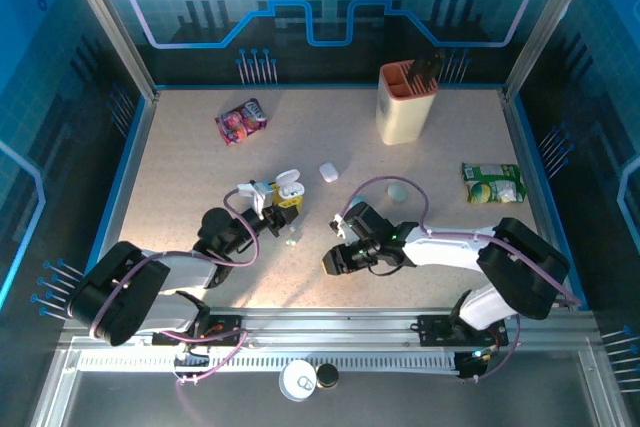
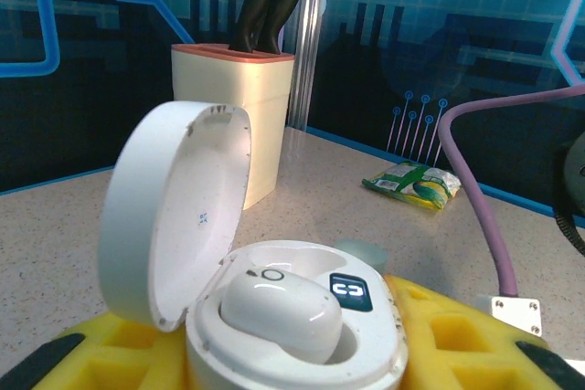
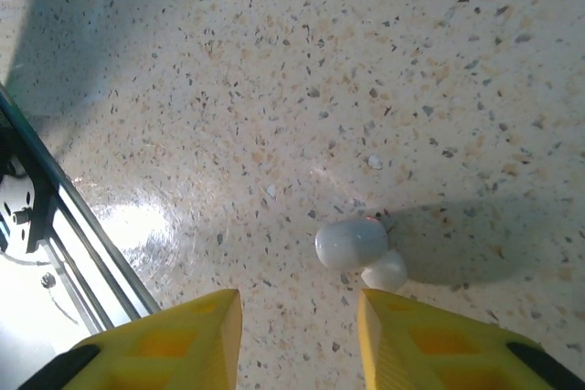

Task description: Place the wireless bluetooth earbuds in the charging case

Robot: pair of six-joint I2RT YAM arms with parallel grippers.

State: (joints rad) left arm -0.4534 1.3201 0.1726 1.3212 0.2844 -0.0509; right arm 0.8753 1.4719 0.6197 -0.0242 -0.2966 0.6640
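White charging case (image 2: 302,363), lid up, clamped in left gripper (image 1: 280,197); right gripper (image 3: 297,335) parted near loose earbud (image 3: 352,244) on table (image 3: 411,89)

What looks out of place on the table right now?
One earbud lies loose on its side on the table, just ahead of the right gripper's open fingers, not in the charging case. That case sits lid-open between the left gripper's pads, one seated bud inside. Nothing looks spilled or broken.
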